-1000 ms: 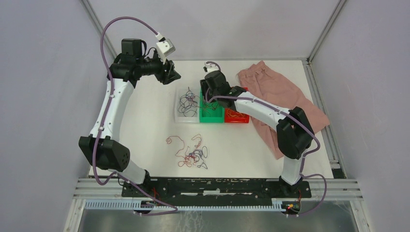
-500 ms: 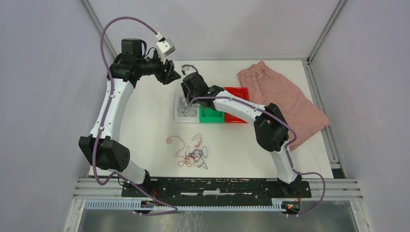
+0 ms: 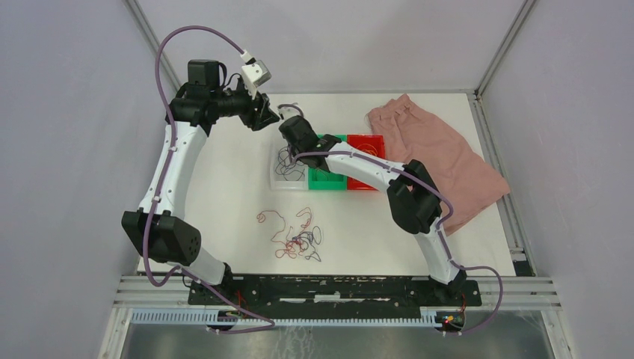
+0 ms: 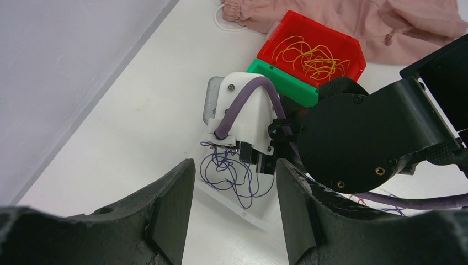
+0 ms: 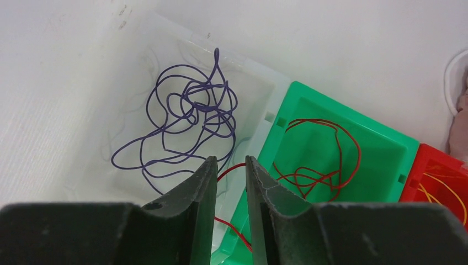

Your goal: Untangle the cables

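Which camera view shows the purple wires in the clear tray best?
The right wrist view: the purple wires lie large and sharp in the clear tray. The left wrist view shows only part beside the right arm; the top view shows them tiny.

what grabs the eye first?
Three bins in a row on the table: a clear bin of purple wires, a green bin of red wires, a red bin of yellow wires. The right gripper hangs over the first two, jaws narrowly apart. A mixed tangle lies toward the near edge.
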### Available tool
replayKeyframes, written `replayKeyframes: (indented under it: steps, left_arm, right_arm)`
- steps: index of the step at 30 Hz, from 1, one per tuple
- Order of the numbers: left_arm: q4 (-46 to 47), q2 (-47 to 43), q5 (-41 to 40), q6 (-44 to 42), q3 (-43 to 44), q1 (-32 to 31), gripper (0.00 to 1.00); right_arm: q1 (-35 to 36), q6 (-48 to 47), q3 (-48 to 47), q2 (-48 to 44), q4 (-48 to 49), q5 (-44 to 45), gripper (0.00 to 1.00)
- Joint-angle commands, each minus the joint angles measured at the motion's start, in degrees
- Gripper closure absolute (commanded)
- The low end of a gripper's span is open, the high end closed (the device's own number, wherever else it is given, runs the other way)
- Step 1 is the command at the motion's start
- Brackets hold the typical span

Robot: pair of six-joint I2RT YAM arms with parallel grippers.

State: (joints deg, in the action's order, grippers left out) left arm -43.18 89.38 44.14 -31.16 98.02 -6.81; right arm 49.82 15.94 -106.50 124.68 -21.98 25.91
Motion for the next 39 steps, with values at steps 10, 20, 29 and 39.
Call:
replayKeyframes:
  steps: [10, 20, 29, 39]
  left_arm:
    - [1.3, -2.4, 2.4, 0.5, 0.4, 0.5, 0.37]
    - [1.3, -2.2, 2.4, 0.5, 0.4, 0.4, 0.37]
    - [1.2, -2.4, 2.5, 0.3, -0.3, 0.4, 0.37]
    - [-11.4, -3.5, 3.3, -16.7, -5.5, 0.5, 0.35]
  right_arm:
    - [-1.5, 0.2, 7.4, -5.0, 4.7, 5.6, 0.98]
    - [-5.9, 6.3, 16.4, -9.2, 10.1, 0.4, 1.0]
    - [-8.7, 10.9, 19.2, -9.5, 11.7, -4.2, 0.99]
    - [-8.9, 12.4, 17.6, -3.8, 11.0, -5.5, 1.0]
